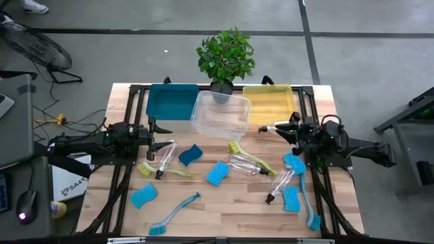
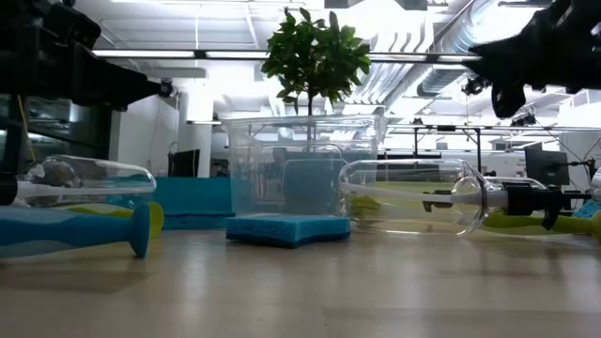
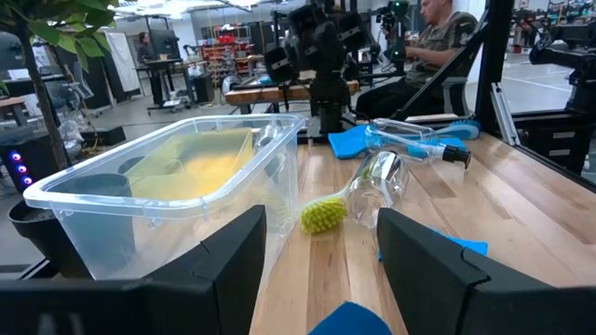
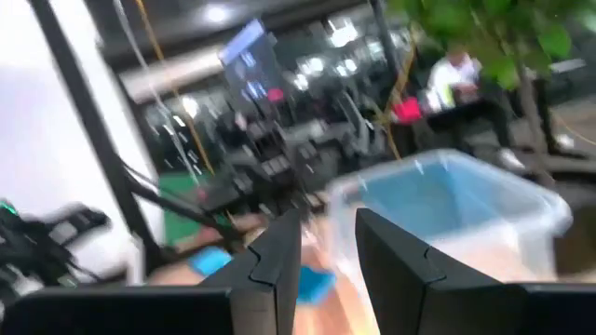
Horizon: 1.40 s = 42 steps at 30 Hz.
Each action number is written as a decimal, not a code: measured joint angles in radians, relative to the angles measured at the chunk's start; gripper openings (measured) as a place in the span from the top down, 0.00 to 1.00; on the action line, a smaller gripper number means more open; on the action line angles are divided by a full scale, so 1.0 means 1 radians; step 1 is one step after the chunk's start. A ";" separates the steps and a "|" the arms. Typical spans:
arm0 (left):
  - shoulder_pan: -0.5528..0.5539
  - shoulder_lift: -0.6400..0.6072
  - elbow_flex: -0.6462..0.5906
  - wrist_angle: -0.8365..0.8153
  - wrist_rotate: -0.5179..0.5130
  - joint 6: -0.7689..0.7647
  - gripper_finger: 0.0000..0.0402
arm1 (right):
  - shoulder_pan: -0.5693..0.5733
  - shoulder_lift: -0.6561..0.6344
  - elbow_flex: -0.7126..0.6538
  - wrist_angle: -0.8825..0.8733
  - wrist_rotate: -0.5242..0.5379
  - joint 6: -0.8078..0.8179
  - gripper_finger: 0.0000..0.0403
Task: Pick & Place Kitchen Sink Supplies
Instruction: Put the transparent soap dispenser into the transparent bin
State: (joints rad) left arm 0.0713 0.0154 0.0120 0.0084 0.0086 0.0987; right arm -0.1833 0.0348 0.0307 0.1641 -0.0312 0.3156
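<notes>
While the left hand (image 1: 163,136) hovers half open and empty above the surface (image 1: 224,203), the right hand (image 1: 279,127), fingers narrowly parted, holds nothing beside the yellow bin (image 1: 270,102).

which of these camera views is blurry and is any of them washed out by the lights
The right wrist view is motion-blurred throughout: the clear bin and the room behind it smear. The low view is backlit, its ceiling lights blown out behind the potted plant, leaving both arms as dark shapes. The high view is evenly lit and sharp. The left wrist view is sharp too, with glare only on the clear bottle.
</notes>
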 joint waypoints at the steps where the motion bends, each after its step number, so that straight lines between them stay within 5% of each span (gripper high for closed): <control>1: 0.000 0.000 0.000 0.000 0.000 0.000 0.50 | 0.000 0.008 0.000 -0.021 0.005 -0.020 0.75; 8: 0.000 0.000 0.000 0.000 0.000 0.000 0.50 | -0.001 0.104 0.058 -0.154 0.051 -0.234 0.75; 19: 0.000 0.000 0.000 0.000 0.000 0.000 0.50 | 0.002 0.553 0.614 -0.761 0.044 -0.241 0.74; 32: 0.000 0.000 0.000 0.000 0.000 0.000 0.50 | 0.002 1.269 1.040 -1.182 0.130 -0.295 0.36; 42: 0.000 0.000 0.000 0.000 0.000 0.000 0.50 | 0.002 1.501 1.075 -1.239 0.142 -0.293 0.31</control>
State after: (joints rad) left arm 0.0715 0.0154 0.0120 0.0086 0.0086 0.0986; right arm -0.1811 1.5355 1.1061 -1.0751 0.1107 0.0228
